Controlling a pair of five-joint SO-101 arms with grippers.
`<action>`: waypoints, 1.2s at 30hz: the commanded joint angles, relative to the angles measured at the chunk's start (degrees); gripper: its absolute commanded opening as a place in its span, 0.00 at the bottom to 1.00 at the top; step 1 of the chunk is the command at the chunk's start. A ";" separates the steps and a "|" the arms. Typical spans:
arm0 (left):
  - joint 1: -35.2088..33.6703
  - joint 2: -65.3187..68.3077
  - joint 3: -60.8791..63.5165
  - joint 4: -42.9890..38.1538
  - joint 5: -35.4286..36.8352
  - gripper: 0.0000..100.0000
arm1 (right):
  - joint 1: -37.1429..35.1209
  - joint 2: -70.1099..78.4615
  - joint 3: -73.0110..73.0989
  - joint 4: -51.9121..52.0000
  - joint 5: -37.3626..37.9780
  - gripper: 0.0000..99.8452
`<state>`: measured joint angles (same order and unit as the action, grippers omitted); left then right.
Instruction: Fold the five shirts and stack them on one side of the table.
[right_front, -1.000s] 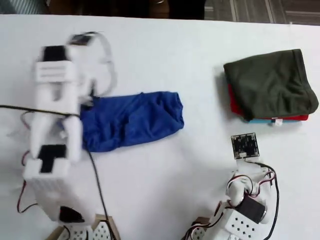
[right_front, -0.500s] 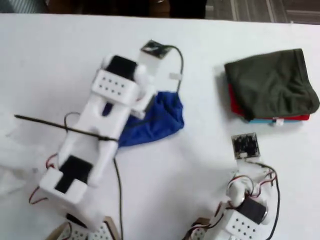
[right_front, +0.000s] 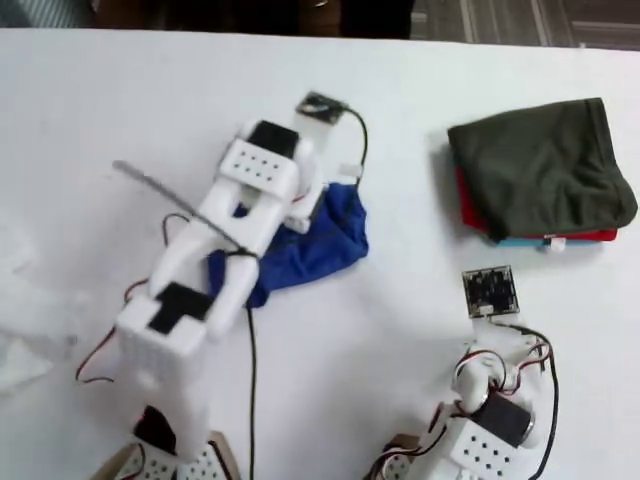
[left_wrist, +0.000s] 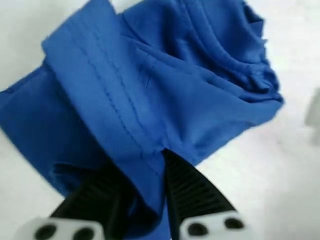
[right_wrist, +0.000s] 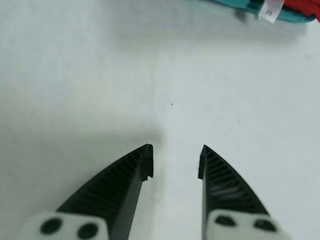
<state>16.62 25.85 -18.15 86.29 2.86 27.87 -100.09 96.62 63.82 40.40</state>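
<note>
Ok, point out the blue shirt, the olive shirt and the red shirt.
blue shirt (right_front: 325, 240): high view, its bunched end.
olive shirt (right_front: 540, 165): high view, middle of top face.
red shirt (right_front: 471, 210): high view, edge under olive shirt.

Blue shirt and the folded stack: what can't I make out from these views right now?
- High view: the left arm covers much of the crumpled blue cotton shirt; its folds there are hidden.
- High view: the folded olive-green shirt covers the red layer and teal layer; how many lie beneath is unclear.
</note>
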 joint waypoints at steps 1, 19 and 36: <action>1.58 2.37 -1.63 -2.55 0.35 0.03 | 0.04 -1.19 0.44 0.31 -0.35 0.16; 1.93 4.13 -11.74 -2.64 0.35 0.17 | 0.04 -1.19 0.44 0.57 -0.44 0.16; -17.41 6.24 -22.90 12.22 -0.09 0.03 | -0.04 -1.63 0.44 1.63 -0.44 0.16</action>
<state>2.29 31.38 -42.33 97.63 3.03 27.87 -100.09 96.62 65.41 40.40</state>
